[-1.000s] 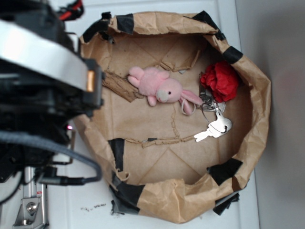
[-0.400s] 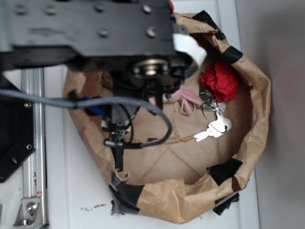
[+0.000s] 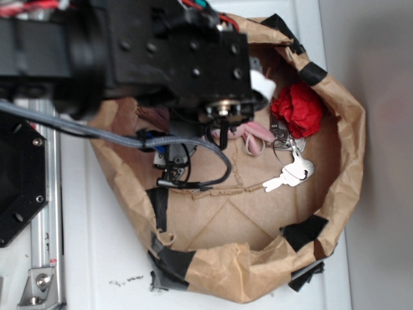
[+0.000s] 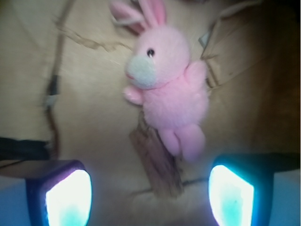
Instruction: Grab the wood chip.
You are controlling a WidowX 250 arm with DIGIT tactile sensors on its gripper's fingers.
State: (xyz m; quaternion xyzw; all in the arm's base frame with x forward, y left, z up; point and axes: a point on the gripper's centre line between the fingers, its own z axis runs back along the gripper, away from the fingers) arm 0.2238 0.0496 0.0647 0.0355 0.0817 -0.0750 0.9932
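In the wrist view the two fingers (image 4: 68, 197) sit at the bottom corners of the frame, glowing pale blue-white, spread wide with nothing between them; the gripper (image 4: 149, 200) hangs over the brown paper floor without touching anything. Just above the gap, slightly right of centre, lies the wood chip (image 4: 155, 160) — a flat, dark-brown, grooved strip running diagonally from the middle of the frame down toward the lower centre. Its upper end is tucked under the legs of the pink plush bunny (image 4: 164, 89), which fills the upper middle of the frame, ears toward the top edge and face turned to the left. Torn, lighter tan paper flaps (image 4: 230, 61) lie at the upper right, beside the bunny's arm.

In the exterior view the black arm (image 3: 161, 58) covers the upper left and centre of the frame, hiding the gripper, the chip and most of the bunny — only a bit of pink shows just below the arm. A grey cable (image 3: 116, 135) loops under it. Around this stands the brown paper bag (image 3: 335, 187), its rolled rim patched with black tape. Inside, at the right, a crumpled red object (image 3: 298, 108) sits above a bunch of keys (image 3: 290, 171), the two nearly touching.
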